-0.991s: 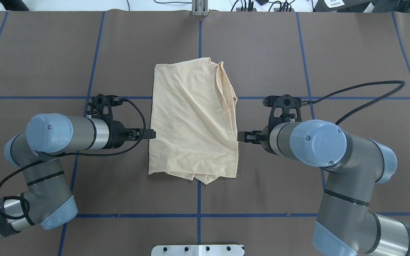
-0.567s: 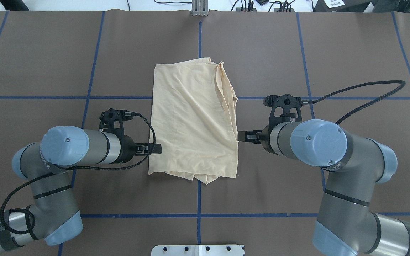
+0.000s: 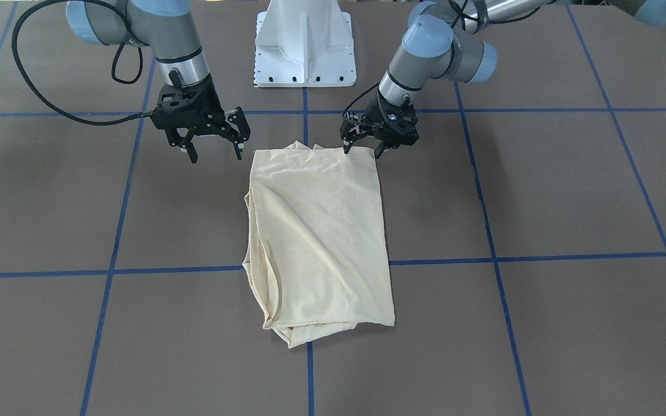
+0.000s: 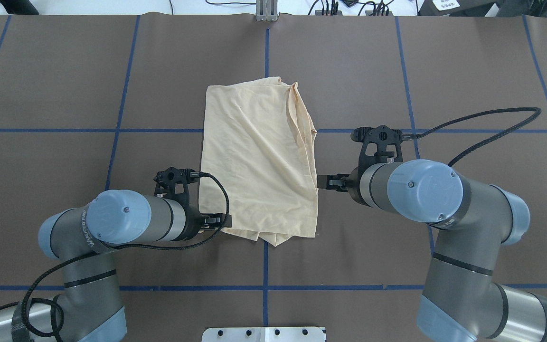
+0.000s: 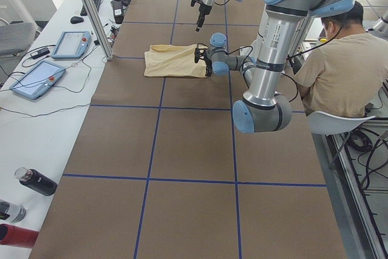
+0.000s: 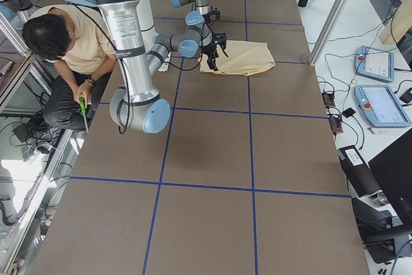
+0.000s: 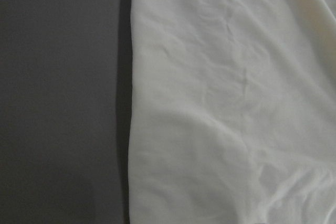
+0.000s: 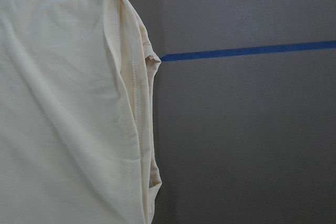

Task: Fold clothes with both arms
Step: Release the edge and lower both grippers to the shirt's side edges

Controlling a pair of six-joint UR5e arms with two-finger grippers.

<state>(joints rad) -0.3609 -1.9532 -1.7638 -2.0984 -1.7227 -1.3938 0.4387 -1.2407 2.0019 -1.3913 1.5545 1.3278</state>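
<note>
Grey-and-silver left arm (image 4: 131, 223) at near-left corner of cream-yellow T-shirt (image 4: 259, 156); jaws spread astride the corner, nothing clamped. Further along, right arm (image 4: 416, 190) just off the shirt's right edge; jaws wide open, empty. Shirt folded into a long rectangle, flat on the worktop (image 4: 468, 71), crossing blue tape lines (image 4: 41, 129) toward the far side.

left claw (image 3: 362, 150) open, right claw (image 3: 216, 153) open

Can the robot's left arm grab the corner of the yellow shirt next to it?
Probably yes. The left gripper is open and sits right at the near corner of the shirt, with nothing lying between them. Whether it touches the cloth is unclear.
</note>
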